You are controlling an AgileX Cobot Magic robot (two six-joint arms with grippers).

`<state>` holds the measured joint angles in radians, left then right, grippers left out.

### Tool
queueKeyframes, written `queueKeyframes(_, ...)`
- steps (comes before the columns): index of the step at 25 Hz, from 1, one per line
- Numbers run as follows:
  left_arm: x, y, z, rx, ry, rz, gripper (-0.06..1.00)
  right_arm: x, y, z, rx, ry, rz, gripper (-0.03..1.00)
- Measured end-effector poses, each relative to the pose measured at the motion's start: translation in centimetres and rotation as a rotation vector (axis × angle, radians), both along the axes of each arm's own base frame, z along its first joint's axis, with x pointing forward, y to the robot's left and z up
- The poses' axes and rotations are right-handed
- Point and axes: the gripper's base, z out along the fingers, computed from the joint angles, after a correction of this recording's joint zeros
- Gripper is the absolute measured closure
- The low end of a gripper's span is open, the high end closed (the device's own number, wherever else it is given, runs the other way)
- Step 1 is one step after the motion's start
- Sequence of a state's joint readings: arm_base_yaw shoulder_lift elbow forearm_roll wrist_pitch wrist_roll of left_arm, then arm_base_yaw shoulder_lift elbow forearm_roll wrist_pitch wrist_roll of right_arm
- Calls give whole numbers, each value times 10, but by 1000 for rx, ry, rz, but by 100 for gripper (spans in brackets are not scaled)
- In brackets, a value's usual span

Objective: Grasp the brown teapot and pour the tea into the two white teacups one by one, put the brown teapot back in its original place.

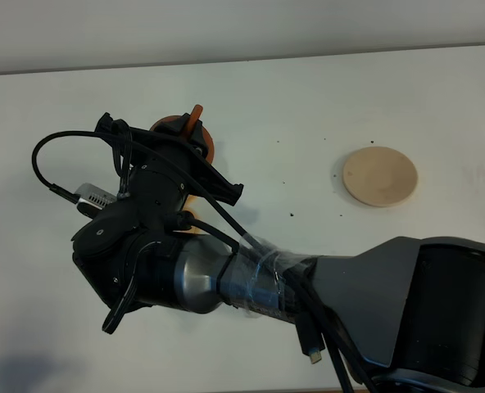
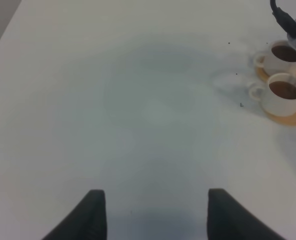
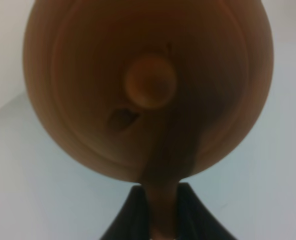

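Note:
The brown teapot (image 3: 148,90) fills the right wrist view, its lid knob facing the camera. My right gripper (image 3: 163,220) is shut on its straight handle. In the high view the right arm reaches across to the left, and only orange-brown bits of the teapot (image 1: 210,147) show past the right gripper (image 1: 181,151). The two white teacups (image 2: 283,55) (image 2: 285,95) stand side by side, each with dark tea (image 2: 285,90) inside; the arm hides them in the high view. The beige disc of the original place (image 1: 379,176) lies bare at the right. My left gripper (image 2: 155,215) hangs open over bare table, well away from the cups.
The cups rest on orange round coasters (image 2: 294,117). A black cable (image 1: 50,164) loops off the right wrist. The white table (image 1: 308,98) ends at a wall along the back, and its front edge runs just below the arm.

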<state>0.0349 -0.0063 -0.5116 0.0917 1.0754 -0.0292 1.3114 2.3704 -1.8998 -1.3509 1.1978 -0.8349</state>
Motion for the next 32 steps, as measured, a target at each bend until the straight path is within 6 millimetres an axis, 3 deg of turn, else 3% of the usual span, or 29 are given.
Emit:
queueKeyframes(13,0,0,0,0,0,0,49,-1,0,-7,81,88,-28,88)
queueKeyframes(23,0,0,0,0,0,0,49,9,-16,-19,215,236,-225,88)
queueKeyframes(26,0,0,0,0,0,0,49,12,-22,-12,292,320,-295,88)
queueKeyframes(32,0,0,0,0,0,0,49,24,-43,21,505,467,-457,88)
